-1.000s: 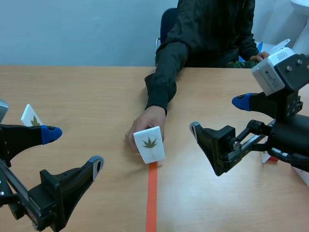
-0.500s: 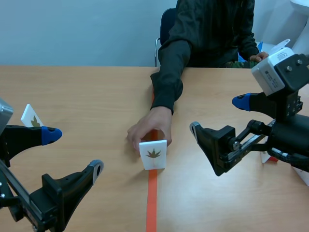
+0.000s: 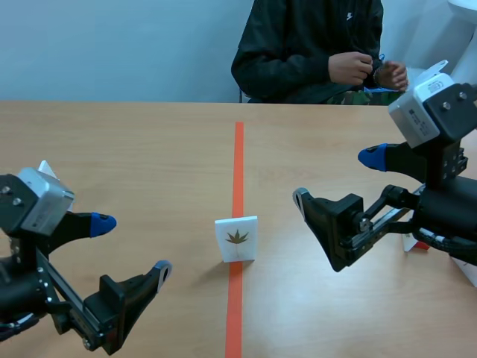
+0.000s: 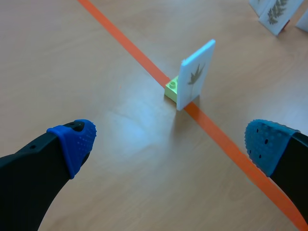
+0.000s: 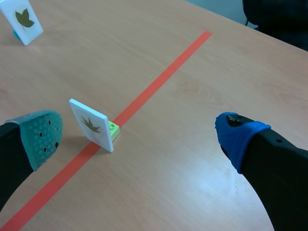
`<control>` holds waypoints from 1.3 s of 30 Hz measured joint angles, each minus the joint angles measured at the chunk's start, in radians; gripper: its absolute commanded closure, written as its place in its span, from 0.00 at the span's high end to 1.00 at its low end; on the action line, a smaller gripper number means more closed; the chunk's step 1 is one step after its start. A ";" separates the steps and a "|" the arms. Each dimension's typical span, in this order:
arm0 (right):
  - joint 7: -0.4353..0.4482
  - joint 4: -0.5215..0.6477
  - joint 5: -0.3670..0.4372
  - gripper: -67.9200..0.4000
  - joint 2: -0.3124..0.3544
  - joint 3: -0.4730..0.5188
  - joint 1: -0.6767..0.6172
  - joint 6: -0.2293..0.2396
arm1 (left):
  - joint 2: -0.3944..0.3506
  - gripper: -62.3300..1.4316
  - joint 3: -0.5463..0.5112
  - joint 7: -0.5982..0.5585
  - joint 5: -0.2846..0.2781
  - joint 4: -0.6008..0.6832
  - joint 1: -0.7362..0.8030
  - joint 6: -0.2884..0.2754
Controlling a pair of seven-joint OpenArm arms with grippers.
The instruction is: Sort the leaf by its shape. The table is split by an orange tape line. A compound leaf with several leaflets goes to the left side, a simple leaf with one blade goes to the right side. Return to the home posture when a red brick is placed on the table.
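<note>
Leaf card [image 3: 237, 239] stands on tape line [image 3: 238, 164]
Person's hand [image 3: 350, 67] withdrawn (left gripper [image 3: 133, 245] and right gripper [image 3: 336, 177] gape empty); sorting can start.

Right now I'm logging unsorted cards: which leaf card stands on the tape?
The middle card, on a green brick astride the tape; the other cards stand off at the sides.

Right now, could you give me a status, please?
Left gripper open, right gripper open. Leaf card upright on tape line. Person's hands clear, at far edge.
</note>
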 measured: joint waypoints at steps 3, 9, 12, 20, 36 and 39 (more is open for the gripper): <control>0.000 0.000 -0.002 1.00 0.000 0.000 0.000 0.000 | 0.036 1.00 0.022 -0.051 0.036 -0.074 -0.053 -0.002; 0.000 0.000 -0.026 1.00 0.000 0.000 0.000 0.000 | 0.098 1.00 0.109 -0.130 0.136 -0.204 -0.159 -0.002; 0.000 0.000 -0.029 1.00 0.000 0.000 0.000 0.000 | 0.111 1.00 0.153 -0.171 0.195 -0.269 -0.211 -0.003; 0.000 0.000 -0.029 1.00 0.000 0.000 0.000 0.000 | 0.118 1.00 0.256 -0.266 0.315 -0.402 -0.328 -0.002; 0.000 0.000 -0.033 1.00 0.000 0.000 0.000 -0.003 | 0.261 1.00 0.318 -0.310 0.314 -0.687 -0.519 0.029; 0.000 0.000 -0.033 1.00 0.000 0.000 0.000 -0.003 | 0.286 1.00 0.318 -0.312 0.324 -0.707 -0.531 0.035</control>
